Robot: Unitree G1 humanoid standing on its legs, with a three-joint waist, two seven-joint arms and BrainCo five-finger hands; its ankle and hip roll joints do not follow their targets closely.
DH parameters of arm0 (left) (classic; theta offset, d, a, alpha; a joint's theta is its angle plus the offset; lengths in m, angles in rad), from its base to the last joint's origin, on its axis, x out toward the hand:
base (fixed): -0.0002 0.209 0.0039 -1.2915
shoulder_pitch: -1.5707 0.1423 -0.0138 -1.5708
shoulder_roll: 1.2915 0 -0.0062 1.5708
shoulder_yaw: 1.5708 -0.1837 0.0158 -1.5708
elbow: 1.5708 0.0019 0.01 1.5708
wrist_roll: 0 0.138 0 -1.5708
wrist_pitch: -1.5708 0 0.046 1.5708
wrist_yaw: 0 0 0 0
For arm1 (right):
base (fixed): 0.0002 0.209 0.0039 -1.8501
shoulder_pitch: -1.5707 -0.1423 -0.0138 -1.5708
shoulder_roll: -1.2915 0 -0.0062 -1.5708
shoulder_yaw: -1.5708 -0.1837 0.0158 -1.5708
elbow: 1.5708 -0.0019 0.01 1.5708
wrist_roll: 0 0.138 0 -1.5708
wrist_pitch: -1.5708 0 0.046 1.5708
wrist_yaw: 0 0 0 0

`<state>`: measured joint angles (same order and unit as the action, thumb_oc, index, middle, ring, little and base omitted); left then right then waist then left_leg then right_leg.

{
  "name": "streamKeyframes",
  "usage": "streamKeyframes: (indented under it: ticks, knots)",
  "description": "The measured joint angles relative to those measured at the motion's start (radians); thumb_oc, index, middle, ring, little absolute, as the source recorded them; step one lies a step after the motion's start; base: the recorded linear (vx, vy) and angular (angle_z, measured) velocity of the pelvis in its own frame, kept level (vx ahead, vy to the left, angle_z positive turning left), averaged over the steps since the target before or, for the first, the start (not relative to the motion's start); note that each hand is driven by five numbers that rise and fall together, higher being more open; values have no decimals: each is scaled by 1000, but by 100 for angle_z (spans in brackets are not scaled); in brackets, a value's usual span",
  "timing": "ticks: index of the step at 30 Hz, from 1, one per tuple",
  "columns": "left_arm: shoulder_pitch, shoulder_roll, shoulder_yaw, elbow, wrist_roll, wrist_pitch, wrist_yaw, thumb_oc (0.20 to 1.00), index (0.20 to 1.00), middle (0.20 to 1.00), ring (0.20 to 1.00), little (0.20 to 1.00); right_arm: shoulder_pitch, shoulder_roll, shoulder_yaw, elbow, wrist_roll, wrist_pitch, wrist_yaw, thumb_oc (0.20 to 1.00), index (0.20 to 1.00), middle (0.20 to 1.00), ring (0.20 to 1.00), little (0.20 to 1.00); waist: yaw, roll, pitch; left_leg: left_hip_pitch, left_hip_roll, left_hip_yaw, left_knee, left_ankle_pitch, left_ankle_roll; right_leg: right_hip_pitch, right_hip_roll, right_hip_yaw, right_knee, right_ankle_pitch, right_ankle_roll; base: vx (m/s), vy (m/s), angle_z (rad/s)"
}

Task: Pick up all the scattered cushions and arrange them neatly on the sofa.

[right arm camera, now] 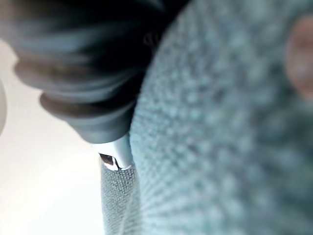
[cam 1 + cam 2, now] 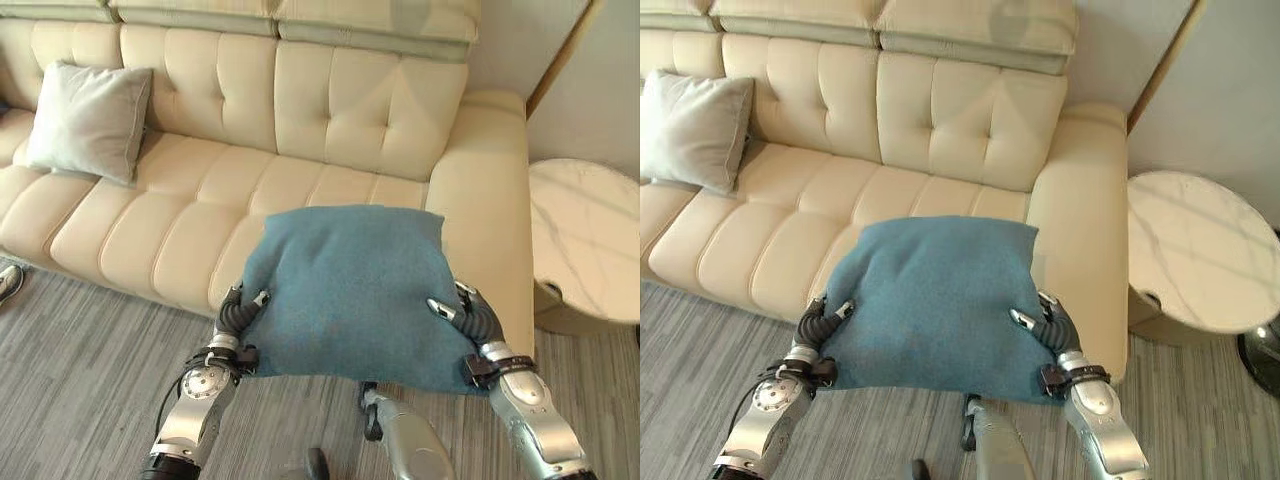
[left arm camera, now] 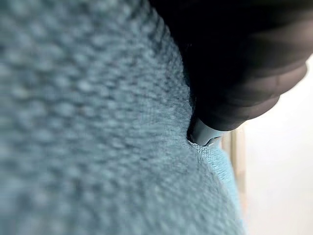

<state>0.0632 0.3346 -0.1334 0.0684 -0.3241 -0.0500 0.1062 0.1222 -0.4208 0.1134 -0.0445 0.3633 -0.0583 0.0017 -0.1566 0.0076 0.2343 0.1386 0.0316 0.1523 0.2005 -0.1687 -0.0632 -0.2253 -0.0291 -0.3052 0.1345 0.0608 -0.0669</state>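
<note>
A blue cushion (image 2: 345, 290) hangs in the air in front of the cream sofa (image 2: 180, 225), over the edge of its right seat. My left hand (image 2: 238, 318) grips the cushion's left edge and my right hand (image 2: 478, 320) grips its right edge. Each thumb presses down on the top face while the fingers lie mostly hidden beneath. The wrist views show the blue fabric (image 3: 88, 122) right against the left hand's dark cover (image 3: 244, 63), and again (image 1: 220, 137) against the right hand's cover (image 1: 83, 73). A grey cushion (image 2: 88, 120) leans upright against the sofa back at the left.
A round marble-topped side table (image 2: 585, 240) stands just right of the sofa's right armrest (image 2: 485, 200). Grey striped carpet (image 2: 80, 380) lies in front of the sofa. A shoe (image 2: 8, 282) shows at the left edge on the floor.
</note>
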Motion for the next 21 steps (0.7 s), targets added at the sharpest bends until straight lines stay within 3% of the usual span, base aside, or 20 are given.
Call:
streamKeyframes:
  ticks: [1, 2, 3, 6, 7, 8, 10, 11, 12, 13, 14, 15, 16, 17, 18, 19, 21]
  knots:
    - [0, 1, 1, -12, 0, 0, -2, 200, 200, 200, 200, 200, -7, -11, -4, 0, 3, 0, 2, 200, 200, 200, 200, 200, 4, 0, 0, -58, 17, -2, 148, -4, -12, 21, 10, 2, -5, -24, -4, 91, -48, -16]
    - [3, -2, 2, -22, 0, -1, -1, 200, 200, 200, 200, 200, -11, -16, -8, -2, 3, -1, 7, 200, 200, 200, 200, 200, 12, -1, -2, -105, 33, 1, 262, -2, -33, 33, 7, 16, -6, -10, -23, 226, -80, -38]
    - [8, -12, 8, -30, 0, -2, 0, 200, 200, 200, 200, 200, -21, -20, -12, -4, 7, -3, 7, 200, 200, 200, 200, 200, 14, 7, -14, -145, 61, 18, 301, -21, -57, 62, 24, 50, -13, -32, -49, 116, -33, -36]
    - [-13, -8, 15, -47, 0, -1, -1, 200, 200, 200, 200, 200, -39, -25, -17, -6, 9, -6, 5, 200, 200, 200, 200, 200, 7, -14, -17, -231, 74, 47, 264, -33, -62, 110, 32, 86, -30, -48, -42, 224, 39, -44]
    - [-15, -2, 11, -56, 0, 0, -1, 200, 200, 200, 200, 200, -30, -23, -20, -10, 9, -6, 3, 200, 200, 200, 200, 200, -10, -24, -22, -257, 68, 43, 251, -40, -55, 143, 29, 133, -59, -60, -23, 64, 45, -19]
    - [-18, 5, 11, -63, 0, -2, -6, 200, 200, 200, 200, 200, -24, -17, -25, -13, 9, -5, -1, 200, 200, 200, 200, 200, -6, -54, -22, -268, 44, 48, 145, -39, -33, 177, 25, 177, -93, -62, -21, 120, 79, -57]
    - [-19, 24, 17, -62, 0, -2, -8, 200, 200, 200, 200, 200, -41, 3, -24, -12, 9, -9, -1, 200, 200, 200, 200, 200, 17, -92, -21, -327, 43, 23, -20, 25, -19, 196, 26, 227, -94, -63, -12, 98, 68, -100]
    - [-18, 30, 16, -61, 0, -2, -9, 200, 200, 200, 200, 200, -39, 12, -25, -12, 9, -10, -2, 200, 200, 200, 200, 200, 13, -97, -22, -363, 47, -19, -19, 58, -41, 211, 31, 236, -99, -68, 0, 109, 91, -91]
    - [-11, 32, 18, -56, 0, -2, -9, 200, 200, 200, 200, 200, -34, 18, -19, -9, 8, -9, -2, 200, 200, 200, 200, 200, 35, -107, -27, -334, 51, -32, -7, 97, -27, 221, 33, 253, -98, -70, 3, 117, 92, -84]
    - [-7, 35, 18, -56, 1, -3, -10, 200, 200, 200, 200, 200, -28, 20, -11, -8, 8, -15, -4, 200, 200, 200, 200, 200, 21, -109, -36, -302, 45, -65, -60, 144, -28, 231, 32, 277, -99, -77, 14, 145, 154, -91]
    - [-17, 31, 16, -54, 2, -2, -9, 200, 200, 200, 200, 200, -33, 15, -14, 0, 7, -15, -7, 200, 200, 200, 200, 200, 27, -107, -32, -265, 45, -65, -148, 217, -4, 230, 37, 290, -84, -90, 34, 77, 91, -63]
    - [-19, 23, 13, -52, 3, -2, -8, 200, 200, 200, 200, 200, -33, 5, -14, -1, 6, -15, -11, 200, 200, 200, 200, 200, 29, -85, -23, -231, 60, -62, -203, 356, 51, 230, 54, 287, -48, -107, 61, 127, 157, -49]
    - [-25, 20, 9, -42, 6, -1, -6, 200, 200, 200, 200, 200, -34, 14, -14, 8, -1, -15, -12, 200, 200, 200, 200, 200, 20, -76, -11, -187, 78, -60, -228, 335, 56, 210, 59, 283, 30, -131, 98, 119, 197, -47]
    - [-27, 12, 3, -25, 30, 2, 3, 200, 200, 200, 200, 200, -34, 27, -1, 16, -17, -15, -18, 200, 200, 200, 200, 200, 20, -62, -7, -146, 73, -56, -255, 332, 61, 169, 26, 269, 46, -205, 115, 145, 264, -50]
    - [-27, 21, 10, -24, 31, 2, 7, 200, 200, 200, 200, 200, -41, 28, 7, 15, -25, -15, -19, 200, 200, 200, 200, 200, 28, -69, -11, -133, 56, -48, -267, 331, 61, 183, 3, 273, -51, -170, 119, 125, 259, -60]
    - [-37, 38, 19, -16, 32, 2, 13, 200, 200, 200, 200, 200, -72, 36, 24, 24, -38, -16, -23, 200, 200, 200, 200, 200, 31, -86, -23, -121, 14, -30, -280, 322, 48, 241, -47, 277, -205, 13, 113, 58, 130, -48]
    - [-43, 39, 20, -15, 33, 2, 17, 200, 200, 200, 200, 200, -92, 39, 27, 40, -45, -16, -30, 200, 200, 200, 200, 200, 36, -64, -14, -112, 9, -31, -280, 314, 37, 243, -55, 281, -214, 33, 121, 20, 146, -29]
